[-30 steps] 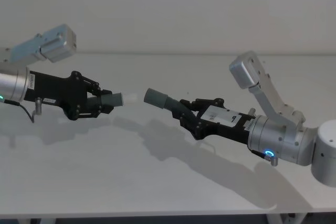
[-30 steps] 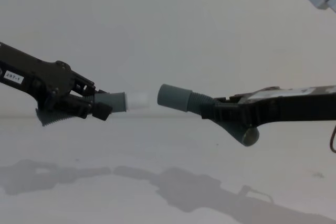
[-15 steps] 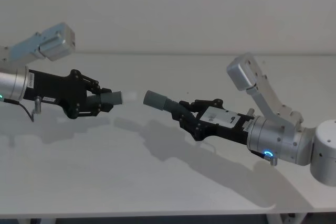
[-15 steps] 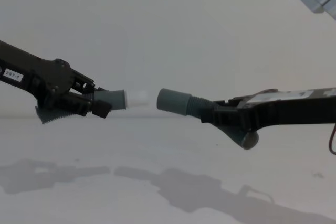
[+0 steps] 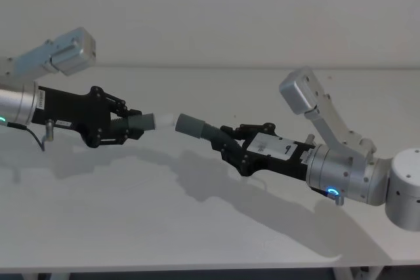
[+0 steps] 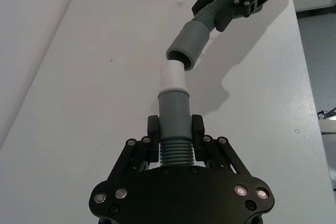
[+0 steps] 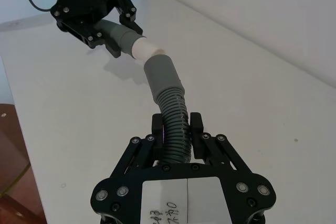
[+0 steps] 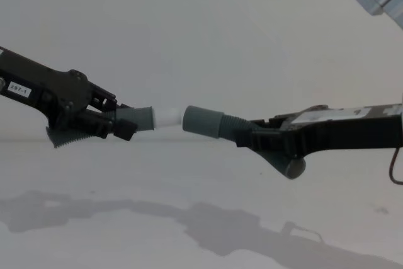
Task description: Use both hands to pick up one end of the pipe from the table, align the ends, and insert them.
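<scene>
Both pipe pieces are held above the table [image 5: 131,214]. My left gripper [image 5: 125,126] is shut on the ribbed neck of the piece with the white tip [image 5: 167,119]. Shut on the ribbed neck of the other piece is my right gripper [image 5: 228,141], and its grey collar [image 5: 190,124] points left. From the chest the white tip [image 8: 168,117] sits right at the mouth of the collar [image 8: 203,121], roughly in line. In the left wrist view the tip [image 6: 172,74] meets the collar's rim [image 6: 181,56]. I cannot tell whether it has entered.
The white-grey table runs wide and flat below both arms, with their shadows [image 8: 208,218] on it. A plain wall [image 5: 210,11] stands behind. The silver right arm [image 5: 348,172] reaches in from the right, the left arm [image 5: 20,103] from the left.
The gap between the white tip and the grey collar has closed: the left gripper moved right and the right gripper moved left, bringing the ends together.
</scene>
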